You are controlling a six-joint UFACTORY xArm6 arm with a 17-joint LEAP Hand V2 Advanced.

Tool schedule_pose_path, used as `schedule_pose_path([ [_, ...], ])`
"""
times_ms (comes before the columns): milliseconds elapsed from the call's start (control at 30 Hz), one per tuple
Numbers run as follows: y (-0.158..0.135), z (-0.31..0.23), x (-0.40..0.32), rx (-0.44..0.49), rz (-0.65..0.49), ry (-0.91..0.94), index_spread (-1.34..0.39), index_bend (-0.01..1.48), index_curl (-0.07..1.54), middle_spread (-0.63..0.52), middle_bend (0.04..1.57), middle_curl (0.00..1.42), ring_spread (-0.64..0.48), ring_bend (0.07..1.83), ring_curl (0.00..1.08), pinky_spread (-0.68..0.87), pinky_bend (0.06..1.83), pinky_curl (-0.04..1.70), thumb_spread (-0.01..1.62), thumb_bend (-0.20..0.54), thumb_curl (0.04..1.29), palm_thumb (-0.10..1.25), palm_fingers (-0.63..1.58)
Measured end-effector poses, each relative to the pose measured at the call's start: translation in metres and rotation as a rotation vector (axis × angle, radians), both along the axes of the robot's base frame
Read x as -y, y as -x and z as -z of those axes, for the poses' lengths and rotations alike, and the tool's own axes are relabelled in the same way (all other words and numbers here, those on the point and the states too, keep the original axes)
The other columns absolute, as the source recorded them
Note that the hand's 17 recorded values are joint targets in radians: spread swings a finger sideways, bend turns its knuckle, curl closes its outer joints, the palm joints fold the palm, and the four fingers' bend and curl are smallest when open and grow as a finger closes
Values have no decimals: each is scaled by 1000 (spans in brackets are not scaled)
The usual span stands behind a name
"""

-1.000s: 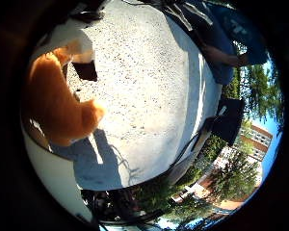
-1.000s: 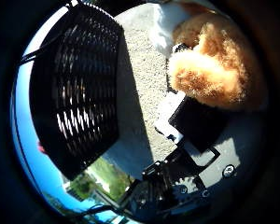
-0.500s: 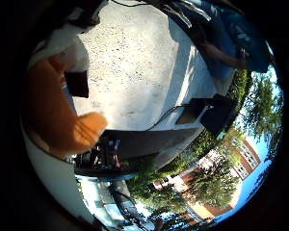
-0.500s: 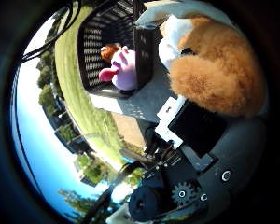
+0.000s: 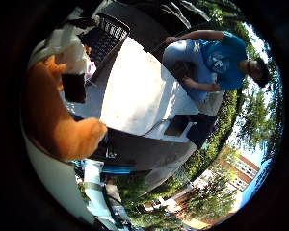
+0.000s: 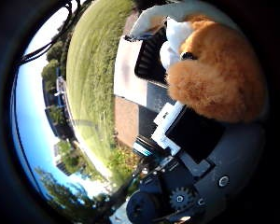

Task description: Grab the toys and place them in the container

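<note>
The robot hand (image 6: 196, 140) grips an orange plush toy (image 6: 214, 77) close to its palm; both views show the white tabletop (image 5: 135, 91), bare beyond the black container (image 5: 106, 38) at its edge.

Hand (image 6: 196, 154): white & black blocky parts w/ grey housing, small dark gear, round screw heads (two visible), teal ring near the base.

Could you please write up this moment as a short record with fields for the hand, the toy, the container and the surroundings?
hand: right hand, fingers curled round the toy
toy: orange and white plush toy, close against the palm, off the table
container: black basket, on the table
table: white table, bare in the middle
task stage: toy held, not yet in the basket
</note>
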State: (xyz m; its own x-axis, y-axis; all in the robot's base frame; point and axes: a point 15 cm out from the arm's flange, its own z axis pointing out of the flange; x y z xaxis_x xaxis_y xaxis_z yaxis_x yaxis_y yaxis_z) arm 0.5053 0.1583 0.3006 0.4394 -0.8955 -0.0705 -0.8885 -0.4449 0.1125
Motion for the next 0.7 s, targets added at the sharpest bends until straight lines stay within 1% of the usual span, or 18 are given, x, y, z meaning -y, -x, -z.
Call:
schedule_pose_path([
  [100,-14,5,-39,71,-16,-38,-1161,624,591,-189,1291,1087,-73,1611,735,154,1637,782,1132,-11,814,938,814],
  [200,-36,20,-74,151,-10,-71,-1186,600,646,-189,1296,1089,-72,1621,732,153,1641,786,1129,-12,820,941,808],
  [300,-63,49,-105,224,22,-101,-1210,573,705,-189,1303,1091,-71,1630,730,153,1644,790,1113,-30,820,905,797],
  [400,-86,90,-125,265,65,-119,-1227,570,794,-186,1291,1080,-64,1626,720,144,1635,796,1105,-33,799,862,811],
  [433,-94,108,-130,279,81,-125,-1225,588,829,-183,1263,1066,-55,1610,705,153,1603,786,1109,-33,787,851,829],
  [467,-100,126,-134,286,94,-128,-1200,595,878,-171,1233,1037,-24,1541,678,172,1553,772,1112,-33,769,834,817],
  [500,-104,143,-135,286,104,-127,-1187,587,889,-167,1215,1022,-13,1520,669,183,1542,764,1112,-36,761,824,823],
  [533,-106,161,-136,281,109,-123,-1146,576,911,-150,1163,981,22,1449,636,209,1489,739,1108,-37,750,810,800],
  [567,-105,176,-136,272,111,-118,-1121,571,919,-145,1127,959,31,1412,624,220,1475,736,1108,-38,744,802,773],
  [600,-104,191,-133,257,114,-109,-1027,479,917,-138,1011,916,61,1353,613,248,1479,739,1103,-40,730,786,554],
  [633,-103,205,-131,243,112,-101,-936,385,903,-126,858,863,100,1323,608,270,1503,745,1100,-42,716,769,314],
  [700,-102,221,-129,233,99,-94,-809,308,857,-78,606,744,164,1171,547,323,1483,724,1092,-38,692,749,-20],
])
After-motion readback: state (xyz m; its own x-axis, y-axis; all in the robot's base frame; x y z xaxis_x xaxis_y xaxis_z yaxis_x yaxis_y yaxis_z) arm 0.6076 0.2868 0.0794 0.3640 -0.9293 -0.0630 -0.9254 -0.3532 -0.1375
